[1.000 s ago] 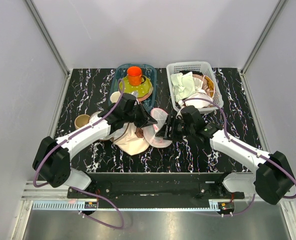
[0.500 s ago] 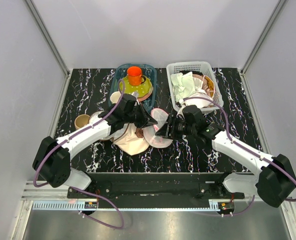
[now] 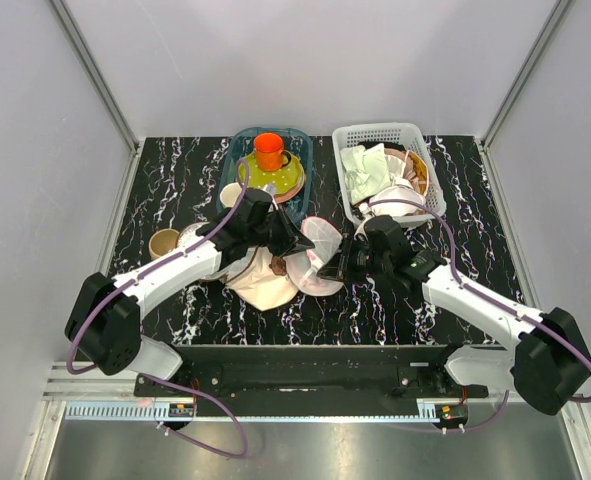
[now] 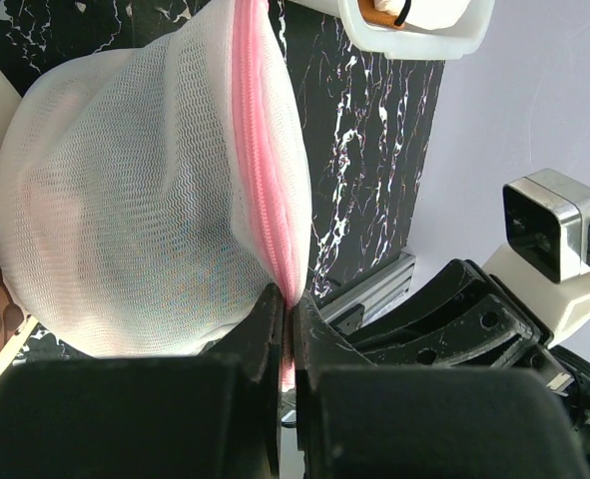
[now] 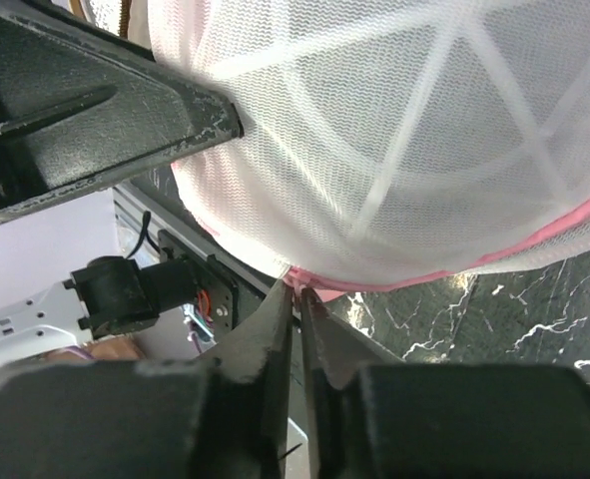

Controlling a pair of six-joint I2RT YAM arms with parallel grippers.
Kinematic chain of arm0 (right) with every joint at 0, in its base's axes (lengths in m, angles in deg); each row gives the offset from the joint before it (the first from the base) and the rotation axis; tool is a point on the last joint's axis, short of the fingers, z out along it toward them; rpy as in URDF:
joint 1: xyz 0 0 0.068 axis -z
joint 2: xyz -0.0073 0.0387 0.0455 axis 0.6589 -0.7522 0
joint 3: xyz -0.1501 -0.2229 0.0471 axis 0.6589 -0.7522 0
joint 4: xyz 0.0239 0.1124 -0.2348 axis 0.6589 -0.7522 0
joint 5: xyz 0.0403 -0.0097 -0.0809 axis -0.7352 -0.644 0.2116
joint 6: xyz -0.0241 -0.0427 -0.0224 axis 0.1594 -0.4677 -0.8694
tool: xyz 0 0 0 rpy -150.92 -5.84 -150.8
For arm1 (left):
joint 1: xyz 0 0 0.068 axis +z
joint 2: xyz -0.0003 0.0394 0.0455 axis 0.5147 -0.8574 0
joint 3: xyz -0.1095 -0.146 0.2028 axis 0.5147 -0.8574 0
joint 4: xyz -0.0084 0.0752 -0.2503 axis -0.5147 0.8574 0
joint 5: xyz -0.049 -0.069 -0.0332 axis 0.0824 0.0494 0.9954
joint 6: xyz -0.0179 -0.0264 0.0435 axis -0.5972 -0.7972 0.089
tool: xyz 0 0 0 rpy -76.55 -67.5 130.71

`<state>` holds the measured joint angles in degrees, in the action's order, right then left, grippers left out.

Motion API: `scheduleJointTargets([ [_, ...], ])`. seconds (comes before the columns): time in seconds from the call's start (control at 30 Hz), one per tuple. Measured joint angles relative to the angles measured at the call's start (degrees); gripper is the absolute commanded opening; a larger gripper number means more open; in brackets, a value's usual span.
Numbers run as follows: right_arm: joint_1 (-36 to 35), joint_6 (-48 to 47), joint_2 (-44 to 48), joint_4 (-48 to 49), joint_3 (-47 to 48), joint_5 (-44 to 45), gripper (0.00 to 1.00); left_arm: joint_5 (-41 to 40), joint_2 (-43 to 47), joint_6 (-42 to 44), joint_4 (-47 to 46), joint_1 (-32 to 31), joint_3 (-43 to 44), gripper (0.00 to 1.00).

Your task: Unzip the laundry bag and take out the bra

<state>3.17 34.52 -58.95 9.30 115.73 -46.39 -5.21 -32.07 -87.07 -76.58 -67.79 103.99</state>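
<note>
A black marbled table (image 3: 175, 170) with two robot arms meeting at its centre; between them a round white mesh bag (image 3: 315, 245) is held on edge, its pink rim seam looking zipped. The left pincer (image 4: 287, 304) stays clamped on that rim, as before. The right pincer (image 5: 296, 294), half open a second ago, has closed to a thin slit on the rim's near edge; whether it holds the zip pull I cannot tell. A faint pink shade behind the mesh is probably the bra (image 4: 70, 215), inside. Unzipping seems ready to begin.
</note>
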Motion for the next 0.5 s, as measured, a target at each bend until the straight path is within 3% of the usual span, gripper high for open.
scheduleJointTargets([
  [0.07, 0.0, 0.2, 0.2, 0.0, 0.0, 0.3, 0.0, 0.0, 0.0, 0.0, 0.0, 0.0, 0.0, 0.0],
  [0.5, -0.1, 1.9, 8.4, -3.1, -4.2, 8.4, 0.0, 0.7, 0.0, 0.0, 0.0, -0.5, -0.1, 0.0],
])
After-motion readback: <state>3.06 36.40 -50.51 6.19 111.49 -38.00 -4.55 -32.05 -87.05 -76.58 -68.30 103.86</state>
